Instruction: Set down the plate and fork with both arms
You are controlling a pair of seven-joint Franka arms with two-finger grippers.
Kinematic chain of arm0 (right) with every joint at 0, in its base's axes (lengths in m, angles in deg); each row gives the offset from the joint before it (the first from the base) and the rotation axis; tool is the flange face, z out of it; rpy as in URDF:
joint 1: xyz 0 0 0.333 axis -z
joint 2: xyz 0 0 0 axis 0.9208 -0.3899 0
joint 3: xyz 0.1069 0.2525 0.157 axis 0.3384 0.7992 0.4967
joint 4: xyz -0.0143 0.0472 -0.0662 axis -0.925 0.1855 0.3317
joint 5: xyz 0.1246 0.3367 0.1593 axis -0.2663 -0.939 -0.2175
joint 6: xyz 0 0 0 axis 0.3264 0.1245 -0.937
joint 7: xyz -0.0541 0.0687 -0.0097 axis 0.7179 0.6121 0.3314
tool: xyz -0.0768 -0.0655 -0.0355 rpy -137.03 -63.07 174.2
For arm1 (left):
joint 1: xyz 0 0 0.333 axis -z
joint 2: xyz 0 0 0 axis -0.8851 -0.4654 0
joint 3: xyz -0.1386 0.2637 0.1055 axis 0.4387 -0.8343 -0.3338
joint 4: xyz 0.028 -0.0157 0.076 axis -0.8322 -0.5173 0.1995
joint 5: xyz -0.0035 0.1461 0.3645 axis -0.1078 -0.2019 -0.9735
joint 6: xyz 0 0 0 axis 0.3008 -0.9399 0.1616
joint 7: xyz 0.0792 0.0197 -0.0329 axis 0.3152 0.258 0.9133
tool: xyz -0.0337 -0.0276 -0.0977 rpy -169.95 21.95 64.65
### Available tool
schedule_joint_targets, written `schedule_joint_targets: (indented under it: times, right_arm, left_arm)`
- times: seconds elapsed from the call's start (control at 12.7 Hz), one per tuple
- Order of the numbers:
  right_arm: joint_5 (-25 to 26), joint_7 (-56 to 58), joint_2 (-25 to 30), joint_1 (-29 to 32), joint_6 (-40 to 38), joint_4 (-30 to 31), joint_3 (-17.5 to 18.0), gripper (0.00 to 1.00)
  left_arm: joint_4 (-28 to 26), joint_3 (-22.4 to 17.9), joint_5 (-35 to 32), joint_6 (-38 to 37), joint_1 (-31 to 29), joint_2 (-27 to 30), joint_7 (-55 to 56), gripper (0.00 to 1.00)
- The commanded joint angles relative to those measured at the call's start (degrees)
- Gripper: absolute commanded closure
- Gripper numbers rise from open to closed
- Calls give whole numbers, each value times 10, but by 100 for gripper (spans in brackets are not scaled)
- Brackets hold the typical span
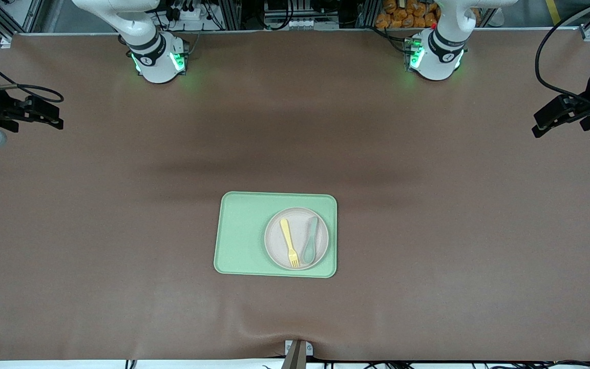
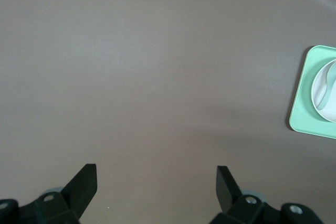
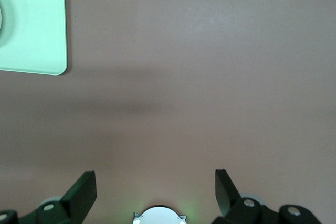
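A rectangular light-green tray (image 1: 246, 236) is lying flat on the brown table covering (image 1: 428, 230), near the middle of the table and toward the front camera's edge. A grey-green spoon (image 1: 310, 241) is lying within the tray's outline, toward the left arm's end, its bowl pointing toward the front camera. The covering is wrinkling slightly at the camera-side edge.

Even, bright overhead light, soft broad shadows across the brown table (image 1: 121, 256); all views sharp, without glare.
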Motion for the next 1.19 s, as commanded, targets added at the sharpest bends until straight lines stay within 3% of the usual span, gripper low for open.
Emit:
schedule_joint_targets:
  times: [0.0,0.24,1.11]
  right_arm:
    - [5,-10,4,-5,-5,0,-1,0]
    - [5,-65,2,-35,-4,0,0,0]
    - [6,-69,2,-37,-6,1,-1,0]
  left_arm:
    - [-15,2,-10,4,-6,18,-31,0]
    - [-10,1,-10,4,-6,16,-39,0]
    - [3,2,-8,3,-1,4,-40,0]
